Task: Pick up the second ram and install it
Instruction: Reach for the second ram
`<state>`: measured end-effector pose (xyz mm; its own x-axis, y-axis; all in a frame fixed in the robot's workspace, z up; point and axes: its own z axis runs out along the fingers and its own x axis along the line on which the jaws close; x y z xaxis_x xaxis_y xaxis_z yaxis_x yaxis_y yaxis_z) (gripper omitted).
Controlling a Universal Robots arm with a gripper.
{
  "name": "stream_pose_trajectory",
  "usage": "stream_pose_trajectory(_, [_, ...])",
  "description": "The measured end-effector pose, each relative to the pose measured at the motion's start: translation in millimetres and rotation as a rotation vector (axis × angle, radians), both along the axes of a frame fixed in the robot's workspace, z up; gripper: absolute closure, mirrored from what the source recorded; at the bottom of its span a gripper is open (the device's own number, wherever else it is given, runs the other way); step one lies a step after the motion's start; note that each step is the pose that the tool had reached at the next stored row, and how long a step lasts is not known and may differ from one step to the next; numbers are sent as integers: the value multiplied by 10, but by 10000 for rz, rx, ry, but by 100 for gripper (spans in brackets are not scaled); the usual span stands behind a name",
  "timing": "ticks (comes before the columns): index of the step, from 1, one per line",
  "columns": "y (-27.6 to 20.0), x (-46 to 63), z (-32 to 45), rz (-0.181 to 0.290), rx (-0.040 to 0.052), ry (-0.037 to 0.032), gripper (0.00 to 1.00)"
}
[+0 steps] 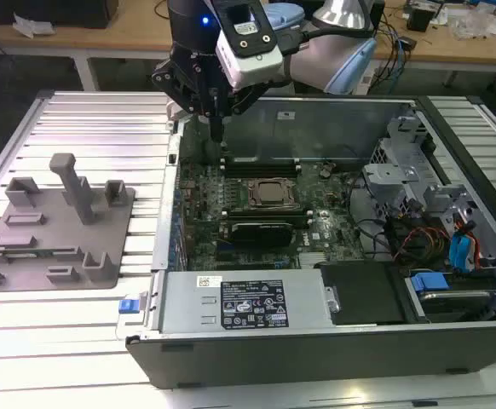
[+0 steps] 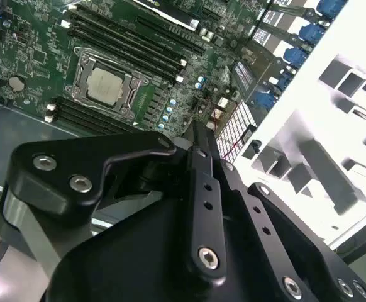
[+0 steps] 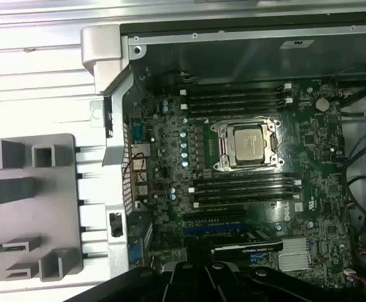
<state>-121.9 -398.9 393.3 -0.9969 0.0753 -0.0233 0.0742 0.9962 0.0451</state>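
Starting nearest, what is the gripper (image 2: 197, 135) doing?

It is hanging over the motherboard (image 2: 32, 56) with its fingers pressing together. Whether anything thin is pinched between them, I cannot tell.

And the second ram?

Where it is lying I cannot tell. The memory slots (image 3: 243, 189) beside the processor socket (image 3: 246, 143) are looking dark, and I am not able to say whether a stick is sitting in them.

So how far along is the job?

Judging loosely, I am reading this as work going on at the board, but I cannot confirm a seated stick. Farther out, the gray holder (image 1: 56, 226) is standing outside the case (image 1: 333, 115), well apart from the arm.
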Motion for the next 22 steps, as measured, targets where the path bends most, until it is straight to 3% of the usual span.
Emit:
stream_pose_trajectory(9, [0, -9, -1, -1, 1, -1, 92])
stream_pose_trajectory(22, [0, -314, 0, -3, 14, 0, 92])
